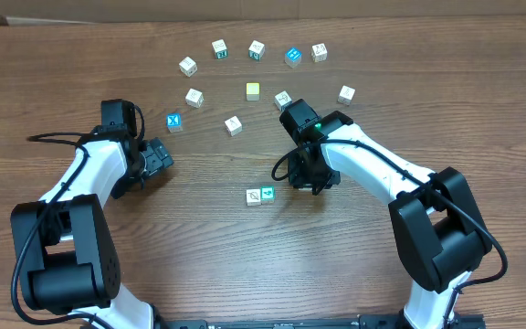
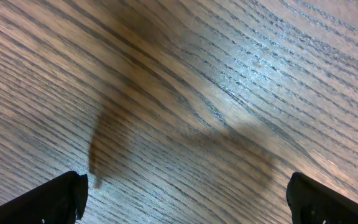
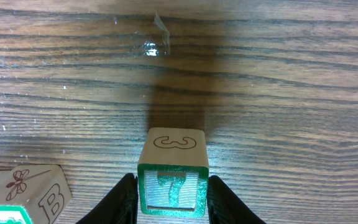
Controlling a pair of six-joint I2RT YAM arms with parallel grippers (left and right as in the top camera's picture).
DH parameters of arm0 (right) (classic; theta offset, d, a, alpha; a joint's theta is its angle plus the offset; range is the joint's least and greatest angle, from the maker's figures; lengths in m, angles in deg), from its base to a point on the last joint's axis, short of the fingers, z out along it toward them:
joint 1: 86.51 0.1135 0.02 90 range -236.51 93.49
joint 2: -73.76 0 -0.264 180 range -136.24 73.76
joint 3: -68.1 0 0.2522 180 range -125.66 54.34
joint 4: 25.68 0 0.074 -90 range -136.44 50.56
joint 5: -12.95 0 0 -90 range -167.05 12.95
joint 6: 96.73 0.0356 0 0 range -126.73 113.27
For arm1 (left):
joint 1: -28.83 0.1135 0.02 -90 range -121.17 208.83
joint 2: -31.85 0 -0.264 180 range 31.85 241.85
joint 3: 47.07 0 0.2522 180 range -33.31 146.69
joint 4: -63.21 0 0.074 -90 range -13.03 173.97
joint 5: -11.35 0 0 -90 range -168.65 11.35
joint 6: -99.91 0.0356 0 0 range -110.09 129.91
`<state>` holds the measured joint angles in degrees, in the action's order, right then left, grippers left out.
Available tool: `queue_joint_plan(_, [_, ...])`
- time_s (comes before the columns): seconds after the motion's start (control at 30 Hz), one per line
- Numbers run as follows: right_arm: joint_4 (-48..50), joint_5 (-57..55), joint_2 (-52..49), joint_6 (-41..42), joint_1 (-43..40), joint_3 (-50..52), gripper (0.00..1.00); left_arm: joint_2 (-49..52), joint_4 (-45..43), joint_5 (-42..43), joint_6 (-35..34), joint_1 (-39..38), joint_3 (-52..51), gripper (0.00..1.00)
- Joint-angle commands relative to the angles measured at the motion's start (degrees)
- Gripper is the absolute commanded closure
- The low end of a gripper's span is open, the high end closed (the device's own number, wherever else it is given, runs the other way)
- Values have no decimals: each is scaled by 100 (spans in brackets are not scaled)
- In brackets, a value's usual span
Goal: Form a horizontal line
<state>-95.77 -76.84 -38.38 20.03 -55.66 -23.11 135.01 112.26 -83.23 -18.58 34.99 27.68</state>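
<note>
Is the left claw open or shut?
Open. The left claw has its fingertips far apart in the wrist view, with only table between them.

1. One wooden desk [image 1: 245, 274] fills nearly all I can see. It is mid-brown, with dark grain running side to side in the overhead view.
2. Past its far edge lies a paler strip [image 1: 382, 7]; I cannot tell whether that is wall or floor.
3. On my left, a soft white glare [image 2: 253, 68] sits on the wood, and a blurred brown shadow [image 2: 114, 130] falls beside it.
4. On my right, a small shiny patch [image 3: 149, 42] glints on the boards; I cannot tell what it is.
</note>
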Motion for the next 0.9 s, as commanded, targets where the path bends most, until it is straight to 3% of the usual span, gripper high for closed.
queue_joint_plan(0.0, [37, 35, -76, -2, 26, 37, 67, 66, 0, -33, 20, 20, -22, 0])
queue_joint_plan(0.3, [28, 107, -101, -35, 26, 35, 75, 66, 0, -33, 20, 20, -22, 1])
queue_joint_plan(0.87, [55, 765, -101, -173, 46, 35, 75, 66, 0, -33, 20, 20, -22, 1])
